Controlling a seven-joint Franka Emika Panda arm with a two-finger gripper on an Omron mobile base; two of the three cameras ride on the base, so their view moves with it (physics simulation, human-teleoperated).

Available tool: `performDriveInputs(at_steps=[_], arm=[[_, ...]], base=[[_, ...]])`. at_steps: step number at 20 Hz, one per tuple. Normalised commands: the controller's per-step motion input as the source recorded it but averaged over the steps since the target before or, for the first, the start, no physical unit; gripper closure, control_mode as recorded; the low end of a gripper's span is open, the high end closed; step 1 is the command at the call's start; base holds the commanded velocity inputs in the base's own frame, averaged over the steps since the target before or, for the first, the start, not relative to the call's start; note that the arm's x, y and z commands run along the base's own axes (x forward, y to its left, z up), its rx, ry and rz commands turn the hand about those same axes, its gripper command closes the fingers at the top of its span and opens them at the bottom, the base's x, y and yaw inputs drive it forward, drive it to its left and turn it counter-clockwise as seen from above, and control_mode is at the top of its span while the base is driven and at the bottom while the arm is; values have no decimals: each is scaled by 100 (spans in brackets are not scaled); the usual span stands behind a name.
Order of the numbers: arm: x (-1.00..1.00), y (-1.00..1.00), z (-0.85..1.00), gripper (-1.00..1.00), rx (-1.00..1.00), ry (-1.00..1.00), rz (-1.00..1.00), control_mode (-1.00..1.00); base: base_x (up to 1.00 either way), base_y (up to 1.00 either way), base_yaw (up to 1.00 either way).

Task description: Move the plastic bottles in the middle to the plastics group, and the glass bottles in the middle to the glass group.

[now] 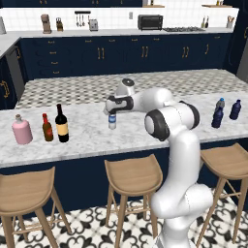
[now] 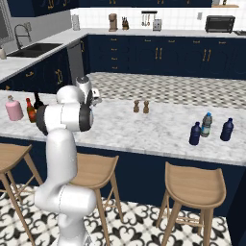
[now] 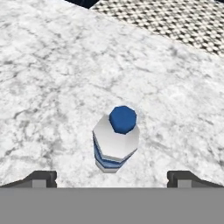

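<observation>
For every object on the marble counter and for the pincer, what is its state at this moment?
Clear plastic bottle with blue cap and blue label: upright, capped, not gripped.
Pincer: open, above that bottle.
Tall black wine bottle: upright, beside small brown red-topped bottle.
Pink round jug: upright, stoppered.

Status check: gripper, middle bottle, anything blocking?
Gripper open above clear bottle, not touching. Bottle upright on counter. Nothing close around it.
</observation>
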Motion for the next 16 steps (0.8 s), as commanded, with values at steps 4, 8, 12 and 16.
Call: performDriveInputs(at_steps=[4,8,12,16], arm=[[5,1,-1,-100,0,1,0,-100],[13,2,-5,-100,0,4,0,-100],[20,6,-15,-100,0,1,0,-100],[16,5,-8,-100,0,0,0,-100]], base=[[0,0,0],[0,0,0],[0,0,0],[0,0,0]])
